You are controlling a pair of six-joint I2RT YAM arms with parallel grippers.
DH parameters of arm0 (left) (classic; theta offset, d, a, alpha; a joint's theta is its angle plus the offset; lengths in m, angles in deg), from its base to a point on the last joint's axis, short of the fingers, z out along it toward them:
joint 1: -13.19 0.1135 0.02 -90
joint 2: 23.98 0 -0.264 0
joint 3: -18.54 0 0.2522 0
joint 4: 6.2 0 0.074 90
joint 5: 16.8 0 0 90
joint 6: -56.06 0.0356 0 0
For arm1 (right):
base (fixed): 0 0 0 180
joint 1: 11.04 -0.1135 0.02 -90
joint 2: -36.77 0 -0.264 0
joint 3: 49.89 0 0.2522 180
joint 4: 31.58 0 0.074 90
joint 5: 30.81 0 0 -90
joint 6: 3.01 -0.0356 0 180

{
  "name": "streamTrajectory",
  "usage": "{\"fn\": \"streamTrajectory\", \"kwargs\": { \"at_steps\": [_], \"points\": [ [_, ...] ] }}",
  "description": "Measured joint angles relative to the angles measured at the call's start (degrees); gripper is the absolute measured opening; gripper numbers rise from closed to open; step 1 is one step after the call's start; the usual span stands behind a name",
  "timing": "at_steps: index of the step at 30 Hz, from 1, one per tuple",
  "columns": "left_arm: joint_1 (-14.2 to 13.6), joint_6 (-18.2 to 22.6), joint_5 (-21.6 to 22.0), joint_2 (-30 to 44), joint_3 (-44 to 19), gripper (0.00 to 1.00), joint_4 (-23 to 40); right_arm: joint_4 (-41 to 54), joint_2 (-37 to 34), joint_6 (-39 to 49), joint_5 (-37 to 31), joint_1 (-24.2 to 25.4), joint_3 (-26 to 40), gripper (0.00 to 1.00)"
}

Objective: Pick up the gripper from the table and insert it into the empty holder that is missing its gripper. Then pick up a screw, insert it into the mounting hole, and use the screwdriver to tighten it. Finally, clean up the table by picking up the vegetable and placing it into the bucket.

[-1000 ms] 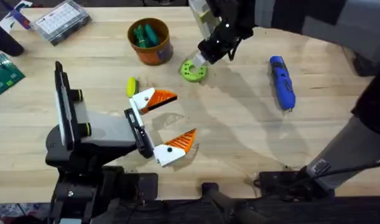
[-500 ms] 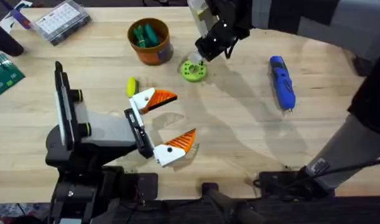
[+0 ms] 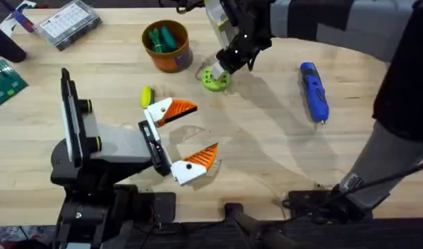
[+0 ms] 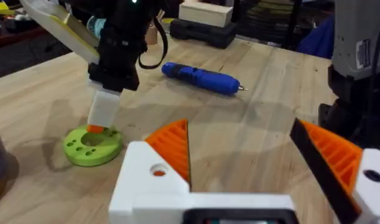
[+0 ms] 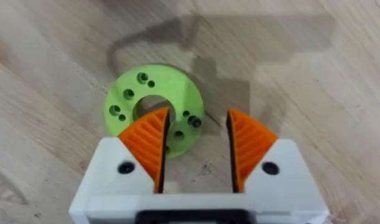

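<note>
L arm rests low at the front-left of the table (image 3: 280, 149); left gripper (image 3: 185, 136) is wide open, orange pads apart, nothing held. A small yellow piece (image 3: 147, 95) lies just beyond its upper finger. Farther back, the bucket (image 3: 168, 45) stands upright w/ green items inside. Just beside it to the right, a green disc (image 3: 215, 78) w/ holes lies flat; right gripper (image 3: 219, 68) hangs right over it, fingers partly open w/ a gap between the pads, gripping nothing, one pad (image 5: 149, 142) over the disc's edge. Screwdriver (image 3: 313, 92) lies well to the right, tip toward the front edge.
</note>
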Motion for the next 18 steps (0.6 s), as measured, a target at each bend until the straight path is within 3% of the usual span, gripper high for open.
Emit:
{"fn": "streamTrajectory", "kwargs": {
  "at_steps": [18],
  "points": [
    [0.0,0.0,0.0,0.0,0.0,0.987,0.0,-0.1,0.0,0.0,0.0,0.0,0.0,0.501]
  ]
}}
